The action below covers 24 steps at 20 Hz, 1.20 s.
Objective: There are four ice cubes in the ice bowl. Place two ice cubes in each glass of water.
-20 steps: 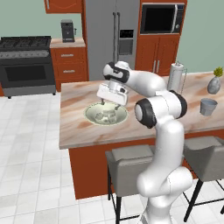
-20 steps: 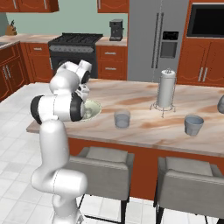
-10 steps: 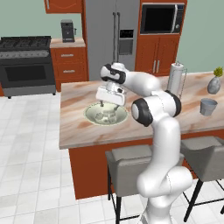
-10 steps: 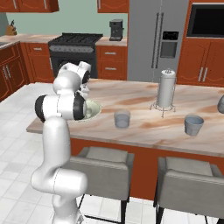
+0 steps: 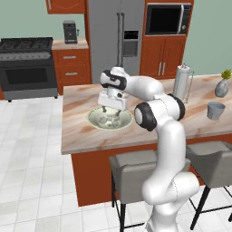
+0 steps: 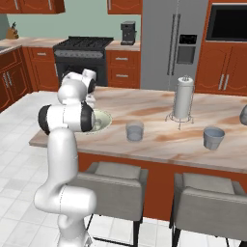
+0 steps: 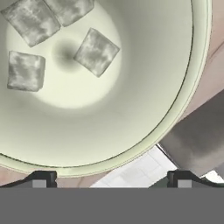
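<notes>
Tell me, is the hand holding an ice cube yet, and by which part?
Nothing is held. The hand is open above the ice bowl, and all four ice cubes lie loose inside it.

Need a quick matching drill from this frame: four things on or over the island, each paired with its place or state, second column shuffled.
1. ice cubes
2. gripper
3. glass of water
4. paper towel holder

a. open, above the ice bowl
b. lying in the bowl
c. upright on the counter, no ice visible
d. tall white roll on a wire stand

Pairs: 1-b, 2-a, 3-c, 4-d
</notes>
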Available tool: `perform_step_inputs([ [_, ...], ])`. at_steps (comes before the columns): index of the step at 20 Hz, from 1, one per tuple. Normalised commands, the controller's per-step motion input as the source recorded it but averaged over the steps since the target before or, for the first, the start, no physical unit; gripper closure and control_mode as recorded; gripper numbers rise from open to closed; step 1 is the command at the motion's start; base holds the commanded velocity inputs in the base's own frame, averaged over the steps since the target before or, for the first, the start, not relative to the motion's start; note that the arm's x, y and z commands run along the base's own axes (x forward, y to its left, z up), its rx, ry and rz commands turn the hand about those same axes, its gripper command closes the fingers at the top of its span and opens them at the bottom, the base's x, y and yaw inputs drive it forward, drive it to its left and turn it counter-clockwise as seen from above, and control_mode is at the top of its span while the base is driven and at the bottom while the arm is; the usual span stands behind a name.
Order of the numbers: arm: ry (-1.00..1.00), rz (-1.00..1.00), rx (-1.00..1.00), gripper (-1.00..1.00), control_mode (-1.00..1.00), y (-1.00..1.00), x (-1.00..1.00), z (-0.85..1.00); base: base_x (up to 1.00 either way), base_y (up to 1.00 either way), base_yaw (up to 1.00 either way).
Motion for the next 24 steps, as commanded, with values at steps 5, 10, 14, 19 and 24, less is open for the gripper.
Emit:
perform_step_inputs([
  [5,-0.02,-0.29,0.00,-1.00,-1.00,0.05,0.03,-0.13,0.00,0.00,0.00],
  [10,-0.13,-0.13,0.00,-1.00,-1.00,0.00,-0.10,-0.18,0.00,0.00,0.00],
  [14,-0.14,-0.03,0.00,-1.00,-1.00,0.00,-0.02,-0.15,0.00,0.00,0.00],
  [19,-0.08,0.02,0.00,-1.00,-1.00,0.00,0.09,-0.10,0.00,0.00,0.00],
  [24,-0.02,0.03,0.00,-1.00,-1.00,0.00,0.11,-0.13,0.00,0.00,0.00],
])
